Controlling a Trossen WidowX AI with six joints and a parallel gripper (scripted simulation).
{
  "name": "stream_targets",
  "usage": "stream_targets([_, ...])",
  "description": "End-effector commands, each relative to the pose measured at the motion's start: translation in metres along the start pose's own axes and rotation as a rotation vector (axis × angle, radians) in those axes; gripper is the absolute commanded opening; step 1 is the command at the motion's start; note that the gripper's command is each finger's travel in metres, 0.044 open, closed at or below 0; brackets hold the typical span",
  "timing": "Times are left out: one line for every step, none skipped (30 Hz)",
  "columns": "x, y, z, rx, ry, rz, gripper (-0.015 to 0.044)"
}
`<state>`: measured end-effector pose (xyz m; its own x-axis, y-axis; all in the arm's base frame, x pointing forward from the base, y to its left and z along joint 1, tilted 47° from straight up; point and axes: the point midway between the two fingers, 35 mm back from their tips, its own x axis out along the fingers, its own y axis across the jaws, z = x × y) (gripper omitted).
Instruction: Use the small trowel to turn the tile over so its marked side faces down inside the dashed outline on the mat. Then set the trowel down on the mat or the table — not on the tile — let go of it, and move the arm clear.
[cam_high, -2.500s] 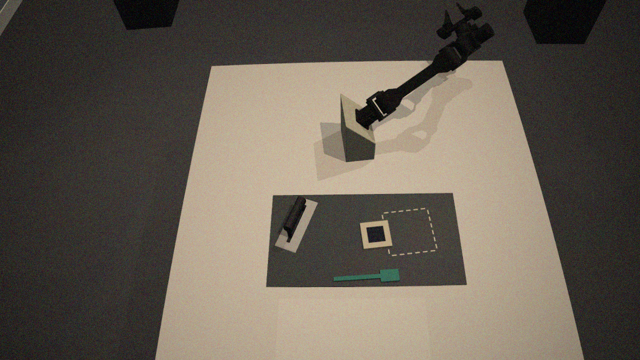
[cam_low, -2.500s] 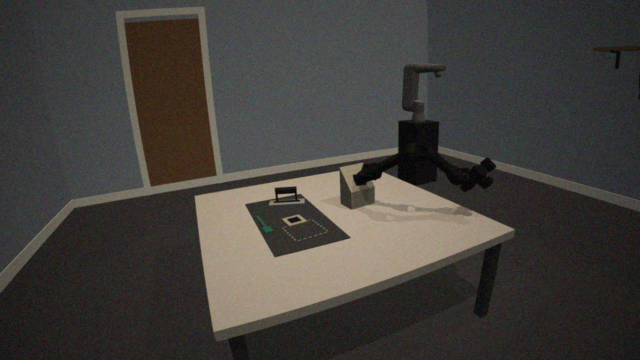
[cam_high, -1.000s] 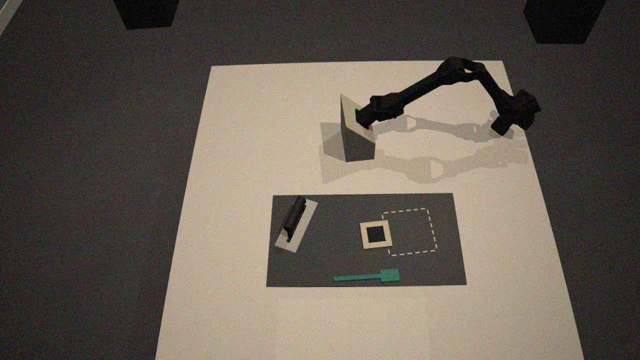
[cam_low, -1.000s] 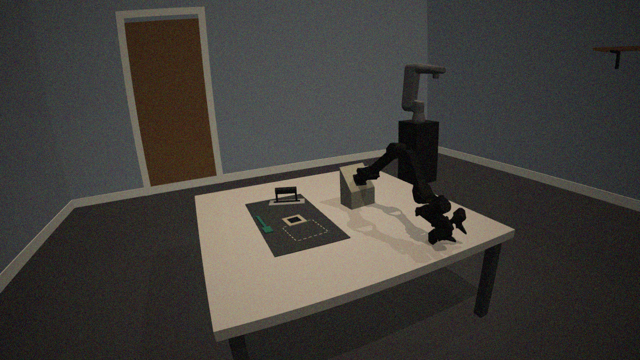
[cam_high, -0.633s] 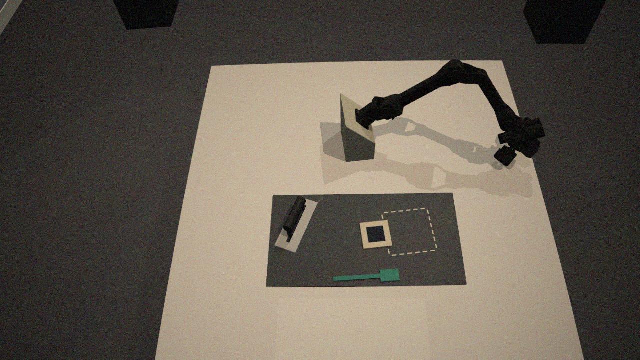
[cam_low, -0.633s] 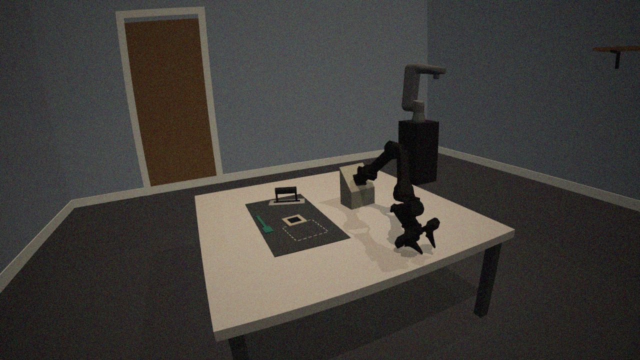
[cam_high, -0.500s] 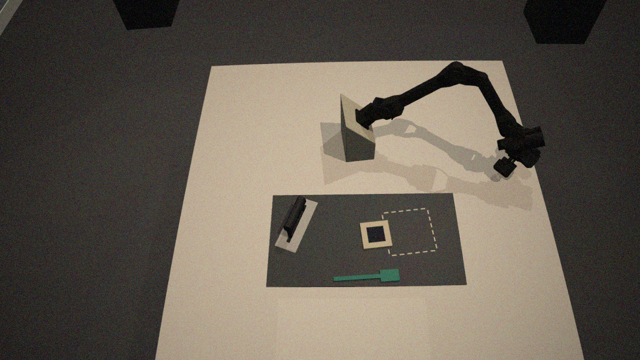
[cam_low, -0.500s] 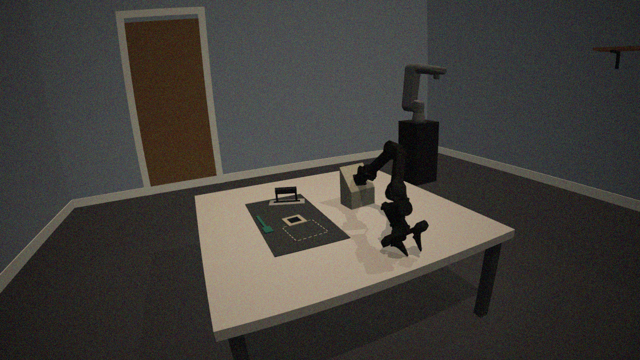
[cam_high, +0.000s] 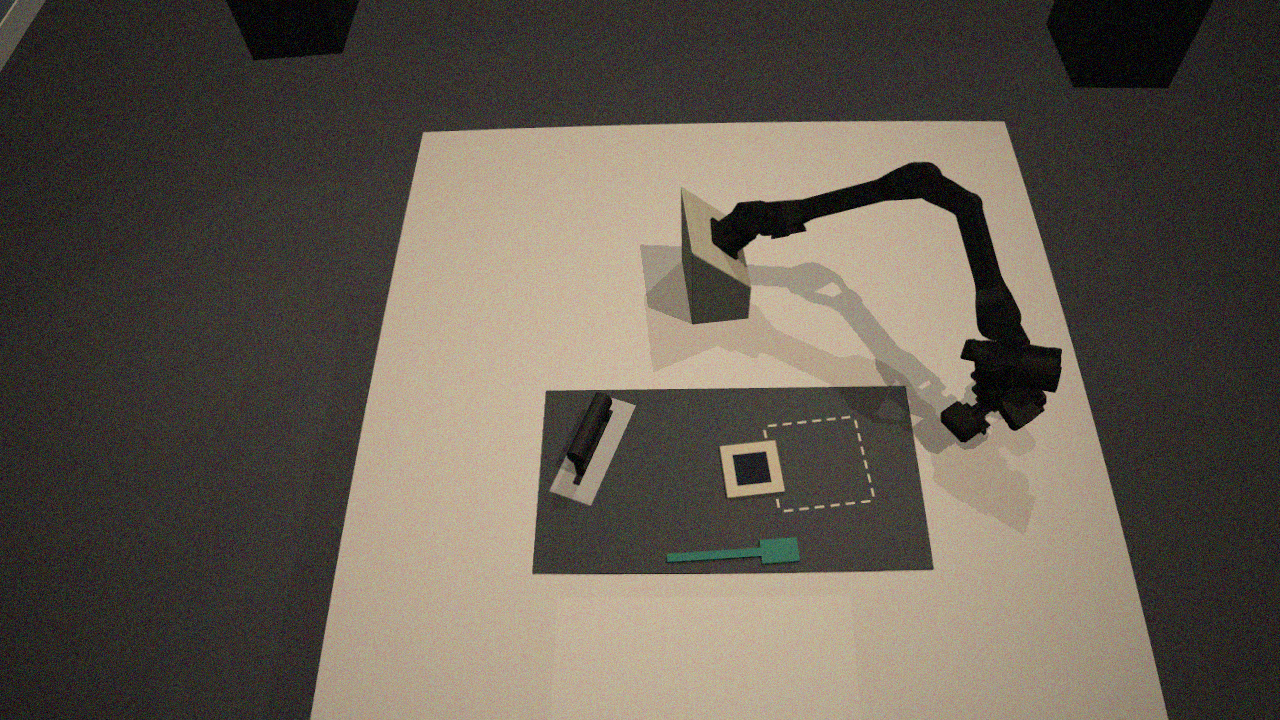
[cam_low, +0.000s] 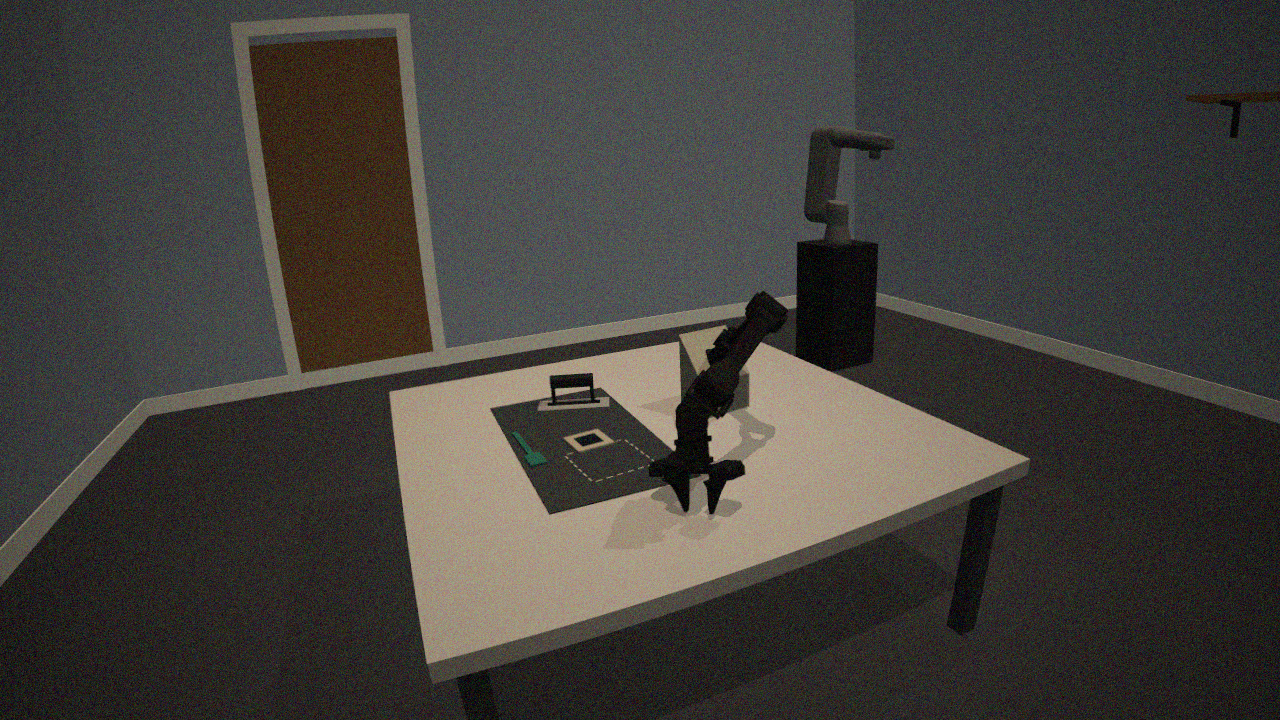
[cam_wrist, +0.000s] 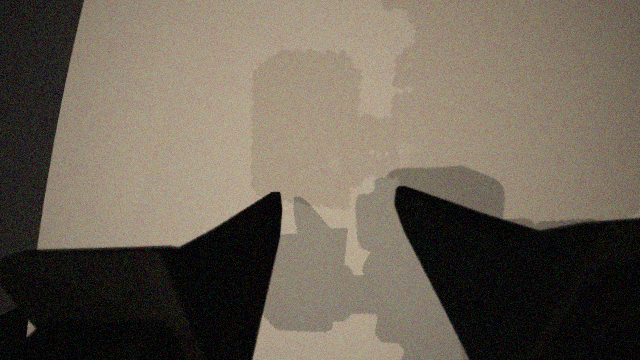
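Jaws: spread part way, nothing between them; the tips point down over the worktop, beyond the mat's outline end.
Trowel: green, lying flat along the mat's long edge, unheld.
Tile: flat, marked side up, one edge over the outline's left side.
Step in hand: reaching for the trowel, I judge; straddle its thin handle squarely, descend level, pinch before lifting.
Edges: trowel blade should enter low beneath the tile; a high blade may shove it.
Room: approach from the outline side looks open; float stands at the far end.
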<state>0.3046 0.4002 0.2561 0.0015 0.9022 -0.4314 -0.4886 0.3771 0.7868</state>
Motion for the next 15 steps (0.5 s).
stream_targets([-0.01, -0.062, 0.015, 0.059, -0.007, -0.093, 0.027])
stream_targets([-0.014, -0.081, 0.018, 0.08, -0.006, -0.116, 0.027])
stream_targets([-0.018, -0.099, 0.02, 0.101, -0.005, -0.139, 0.027])
stream_targets([-0.023, -0.117, 0.022, 0.123, -0.003, -0.161, 0.027])
stream_targets([-0.028, -0.135, 0.023, 0.145, -0.001, -0.182, 0.027])
stream_targets([-0.033, -0.151, 0.024, 0.165, 0.0, -0.199, 0.027])
stream_targets([-0.037, -0.163, 0.024, 0.181, 0.002, -0.213, 0.027])
stream_targets([-0.042, -0.176, 0.025, 0.196, -0.001, -0.23, 0.027])
stream_targets([-0.048, -0.192, 0.025, 0.214, -0.003, -0.25, 0.027])
stream_targets([-0.056, -0.209, 0.026, 0.235, -0.006, -0.272, 0.027])
stream_targets([-0.063, -0.227, 0.025, 0.256, -0.008, -0.293, 0.027])
stream_targets([-0.071, -0.244, 0.024, 0.277, -0.01, -0.313, 0.027])
stream_targets([-0.08, -0.261, 0.022, 0.299, -0.011, -0.332, 0.027])
stream_targets([-0.088, -0.277, 0.02, 0.321, -0.012, -0.351, 0.027])
stream_targets([-0.097, -0.293, 0.017, 0.344, -0.013, -0.368, 0.027])
